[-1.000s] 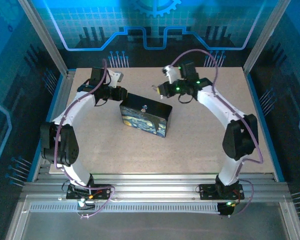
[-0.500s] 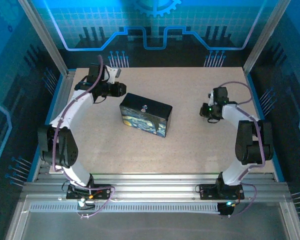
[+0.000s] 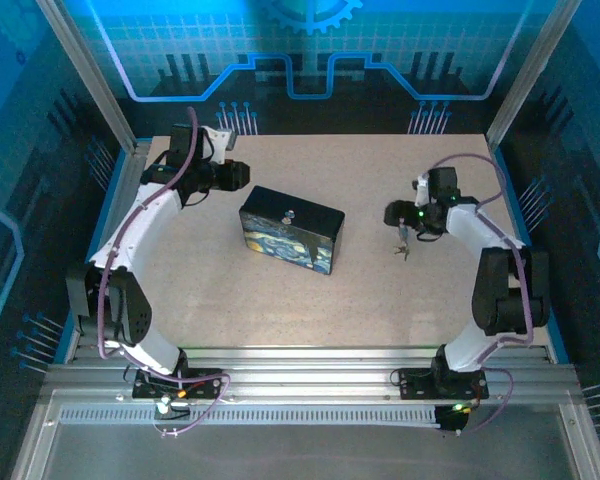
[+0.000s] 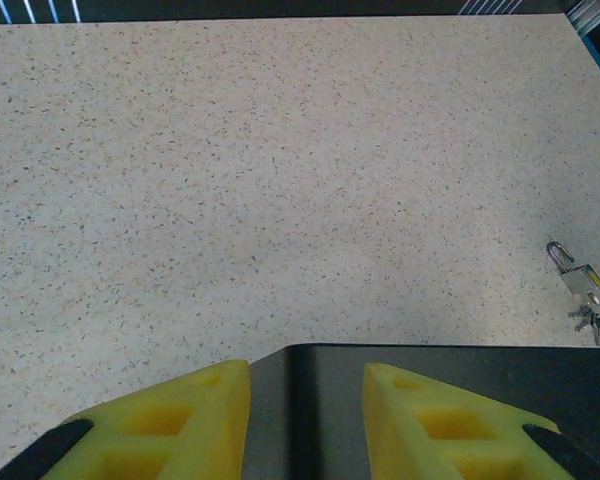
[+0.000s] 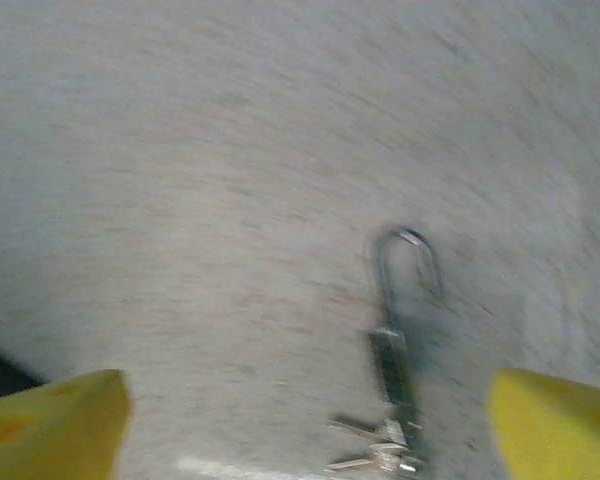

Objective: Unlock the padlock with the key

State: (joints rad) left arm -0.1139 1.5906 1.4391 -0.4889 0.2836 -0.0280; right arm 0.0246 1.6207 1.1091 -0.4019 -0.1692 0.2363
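As you look down from above, take the dark box (image 3: 290, 232) with the night-sky painting as your marker on the speckled tabletop (image 3: 230, 300); everything else is placed against it.

Nearest you, the tiny silver padlock (image 5: 394, 352) lies flat on the table well to the right of the box, apart from it. In the right wrist view its shackle (image 5: 404, 262) points away from the camera and a small bunch of keys (image 5: 378, 452) lies at the near end of the body. That view is smeared, so you cannot tell whether a key sits in the keyhole or whether the shackle is latched.

Your right gripper (image 3: 393, 215) hangs just beyond the padlock, also right of the box. Its yellow fingers (image 5: 52, 420) are spread wide, one at each bottom corner of the wrist view. The padlock lies between them, touching neither.

Farther back, your left gripper (image 3: 235, 176) hovers off the box's far left corner. Its fingers are parted too and hold nothing, with the box's dark top some way ahead of them.
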